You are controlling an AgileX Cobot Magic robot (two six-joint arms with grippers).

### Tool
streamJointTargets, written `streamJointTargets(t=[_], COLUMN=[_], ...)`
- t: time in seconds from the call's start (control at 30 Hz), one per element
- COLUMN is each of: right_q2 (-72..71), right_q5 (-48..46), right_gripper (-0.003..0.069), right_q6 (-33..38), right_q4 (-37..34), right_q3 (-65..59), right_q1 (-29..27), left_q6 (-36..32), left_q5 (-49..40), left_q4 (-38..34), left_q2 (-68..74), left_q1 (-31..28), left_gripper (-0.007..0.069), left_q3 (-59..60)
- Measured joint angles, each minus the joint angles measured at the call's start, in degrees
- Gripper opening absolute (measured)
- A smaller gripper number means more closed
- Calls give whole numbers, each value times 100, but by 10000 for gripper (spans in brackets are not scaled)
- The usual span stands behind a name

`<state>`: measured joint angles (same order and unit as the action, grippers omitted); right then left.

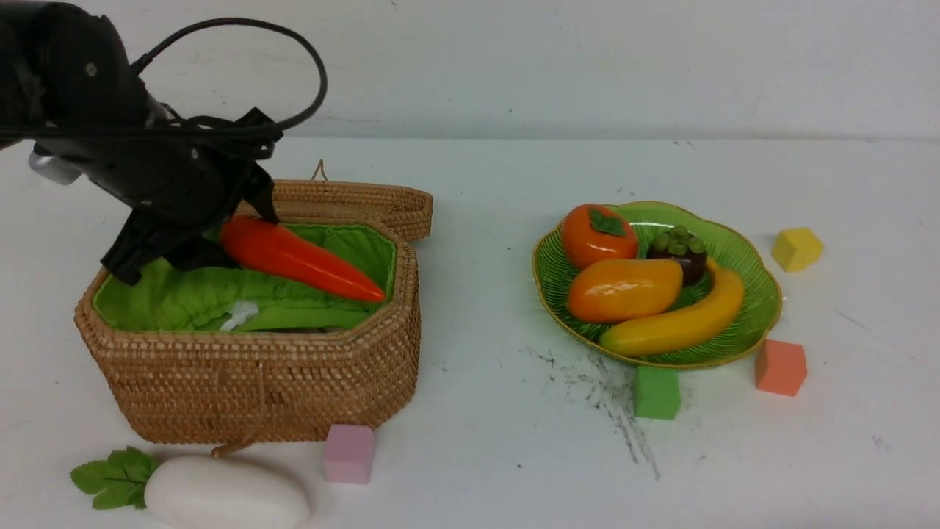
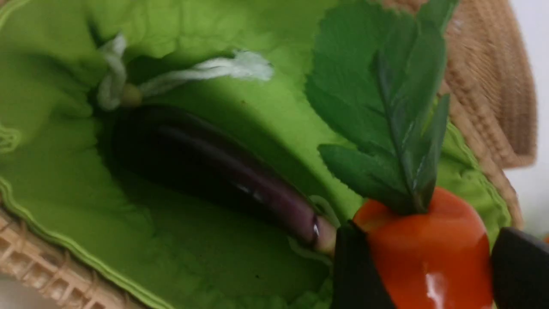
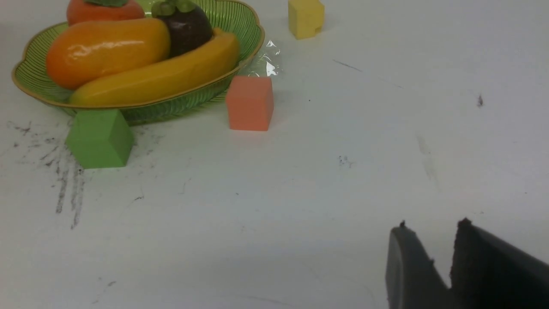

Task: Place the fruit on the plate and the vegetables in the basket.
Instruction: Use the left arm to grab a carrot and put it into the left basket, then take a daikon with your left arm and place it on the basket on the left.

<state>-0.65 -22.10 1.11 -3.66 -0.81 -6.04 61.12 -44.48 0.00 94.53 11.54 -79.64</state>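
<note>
Left hand point(image 2: 422, 262) clamped on the crown end of the carrot point(image 1: 297, 258), one dark finger on each side of the orange body just below the green leaves point(image 2: 386, 107); note that the carrot's long axis runs from the hand, at the basket's left rear, out toward the right — tip pointing at the right wall of the basket point(image 1: 257, 389), the whole root hanging over the green lining point(image 1: 183, 301) rather than resting in it; you can judge the release as the coming move, and it turns on this one relation: the carrot lies over the opening, the eggplant point(image 2: 214, 171) already lying in the hollow beneath it on a roughly similar slant. The left arm reaches in from the upper left of the front view, wrist pitched down over the rim, the hinged lid point(image 1: 352, 202) folded back behind. The radish point(image 1: 228, 494) lies on the surface in front of the basket, beside the pink cube point(image 1: 349, 453) — nearer your left arm than your right, long axis across the front view, leaves to the left. Right hand point(image 3: 429, 253) low over bare surface, well apart from the plate point(image 1: 756, 294), fingers slightly parted and grasping nothing; persimmon point(image 1: 596, 235), mango point(image 1: 624, 289), mangosteen point(image 1: 679, 253) and banana point(image 1: 679, 319) all lie on the plate.
</note>
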Motion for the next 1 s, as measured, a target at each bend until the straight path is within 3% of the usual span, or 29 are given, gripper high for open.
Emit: streamJointTargets(t=[0.27, 0.43, 0.57, 0.83, 1.0], right_q2=[0, 0, 0, 0, 0], right_q5=[0, 0, 0, 0, 0], right_gripper=[183, 183, 191, 201, 209], right_q6=[0, 0, 0, 0, 0], right_q4=[0, 0, 0, 0, 0], right_q3=[0, 0, 0, 0, 0], right_q1=[0, 0, 0, 0, 0], left_q6=[329, 314, 24, -465, -1165], left_q5=[-48, -158, -357, -735, -1855], left_q4=[333, 354, 323, 256, 256], left_q2=[44, 44, -9, -476, -997], left_q1=[0, 0, 0, 0, 0], left_gripper=[384, 437, 479, 487, 487], left_q3=[-102, -102, -102, -102, -102])
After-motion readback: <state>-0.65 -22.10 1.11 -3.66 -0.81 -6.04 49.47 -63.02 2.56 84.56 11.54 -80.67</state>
